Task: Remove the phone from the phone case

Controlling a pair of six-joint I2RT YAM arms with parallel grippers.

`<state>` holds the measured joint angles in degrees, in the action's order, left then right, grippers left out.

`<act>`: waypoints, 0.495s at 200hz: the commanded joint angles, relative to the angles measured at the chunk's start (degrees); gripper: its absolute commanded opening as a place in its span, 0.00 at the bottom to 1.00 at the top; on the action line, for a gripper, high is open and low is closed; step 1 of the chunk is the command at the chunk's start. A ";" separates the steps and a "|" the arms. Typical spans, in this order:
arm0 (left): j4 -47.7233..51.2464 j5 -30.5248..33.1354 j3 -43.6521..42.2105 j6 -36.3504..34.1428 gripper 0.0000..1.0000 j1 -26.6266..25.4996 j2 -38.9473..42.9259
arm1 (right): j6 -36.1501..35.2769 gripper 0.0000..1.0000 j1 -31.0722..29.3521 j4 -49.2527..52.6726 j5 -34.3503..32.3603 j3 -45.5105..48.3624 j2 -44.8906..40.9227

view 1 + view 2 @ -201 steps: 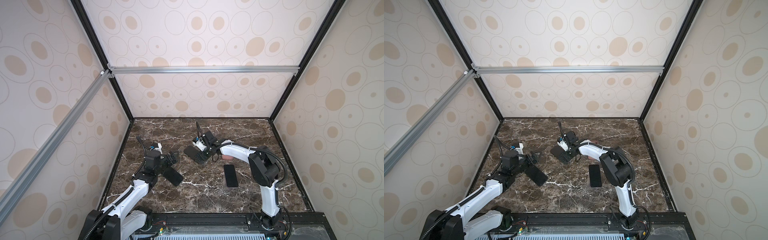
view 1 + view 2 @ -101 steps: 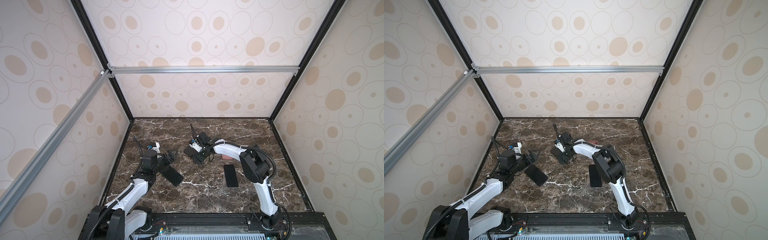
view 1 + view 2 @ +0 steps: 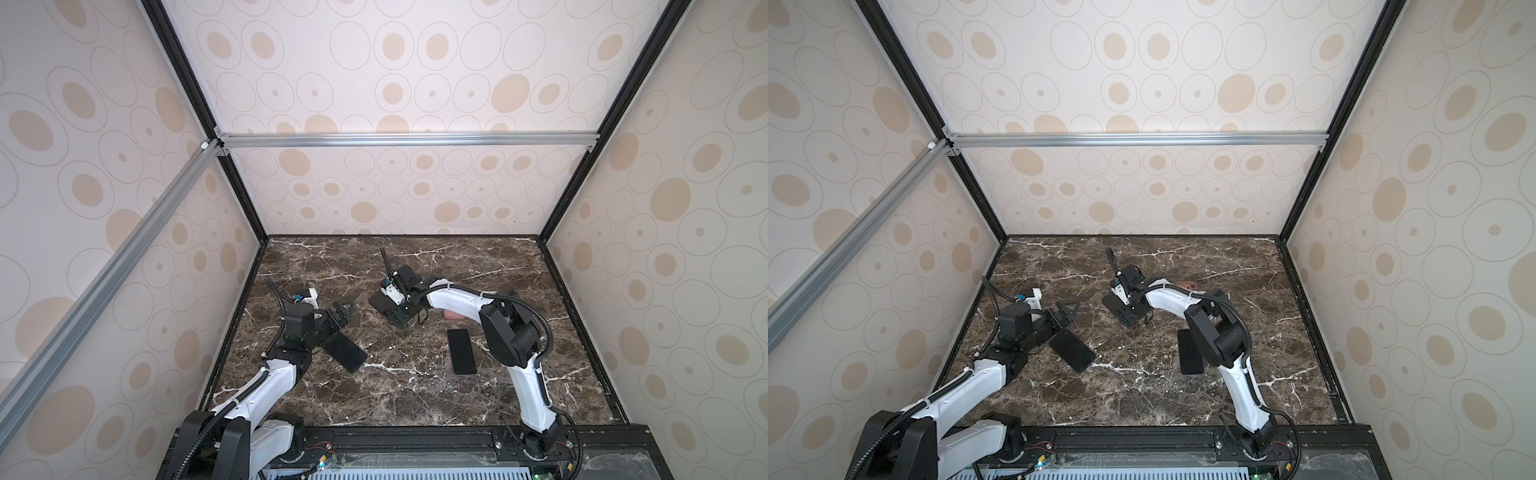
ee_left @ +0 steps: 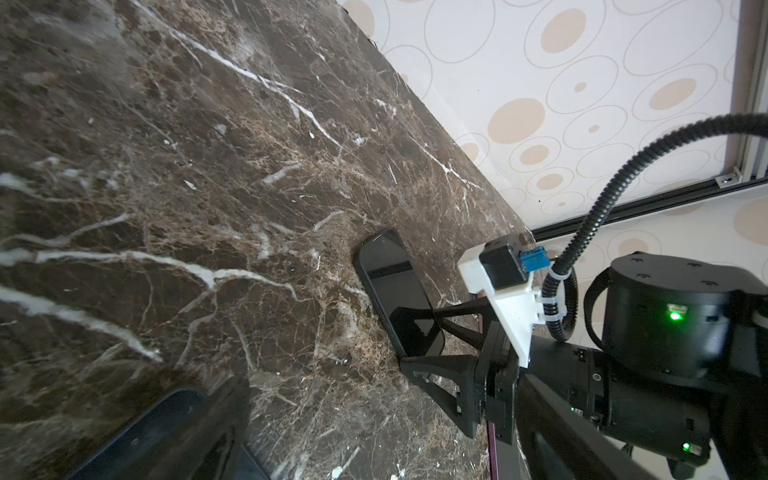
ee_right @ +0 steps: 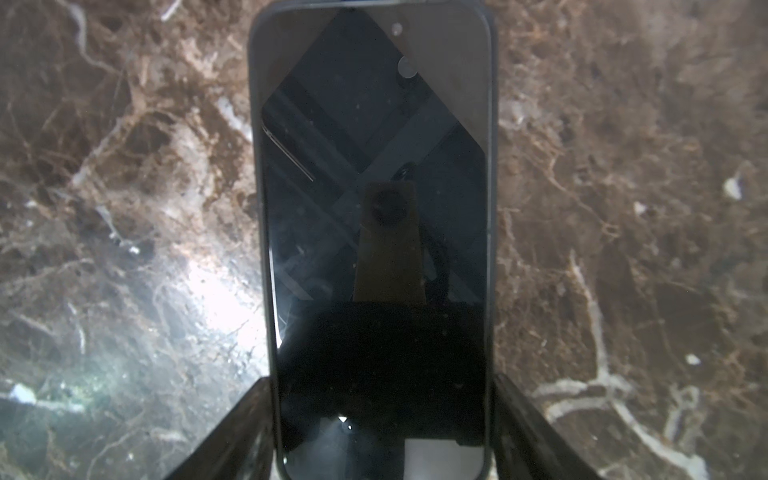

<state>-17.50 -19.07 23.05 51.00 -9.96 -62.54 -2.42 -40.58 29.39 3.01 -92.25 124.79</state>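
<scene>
Where the veined brown marble table [image 3: 395, 395] lies nearest, we see two flat black slabs with rounded corners: a loose phone [image 3: 461, 351] and a slanted phone [image 3: 345, 351] beside the left gripper [image 3: 341, 316], whose jaws stand apart and empty. Farther back, the right gripper [image 5: 382, 378] clamps the long edges of the cased phone [image 5: 374, 208], glossy glass rimmed by a thin matte grey case [image 5: 255, 166], lying flat on the table.

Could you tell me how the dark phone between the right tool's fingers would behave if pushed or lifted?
The glossy dark phone in its grey case lies flat on the brown marble tabletop, so it would probably slide, not roll or tip. It looks rigid. Its mirror-like screen seems slippery; the case's rim probably grips better.
</scene>
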 commanded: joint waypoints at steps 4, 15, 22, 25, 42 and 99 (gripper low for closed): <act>-2.51 -1.25 -0.52 -0.41 0.99 -0.55 1.31 | 6.88 0.61 -0.67 4.91 0.22 5.55 -1.16; -3.14 -1.16 -0.72 0.26 0.99 -2.17 0.90 | 9.46 0.60 -0.79 4.65 0.58 8.17 -3.09; -3.52 -0.70 -0.85 0.68 0.99 -3.48 0.48 | 11.05 0.61 -0.88 4.30 1.06 10.00 -4.56; -3.74 -0.43 -0.89 0.93 0.99 -4.13 0.30 | 11.85 0.60 -0.87 4.06 1.38 10.93 -5.17; -6.24 0.81 -1.74 3.02 0.96 -7.94 -1.30 | 17.00 0.60 -0.83 2.07 2.69 16.68 -9.80; -14.47 1.89 -1.74 9.95 0.93 -18.22 -10.61 | 33.13 0.59 -0.84 -9.49 12.46 33.71 -21.88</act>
<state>-26.04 -18.57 21.08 56.53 -25.39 -70.67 20.05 -40.88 23.18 8.80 -64.53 104.81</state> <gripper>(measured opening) 0.932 0.736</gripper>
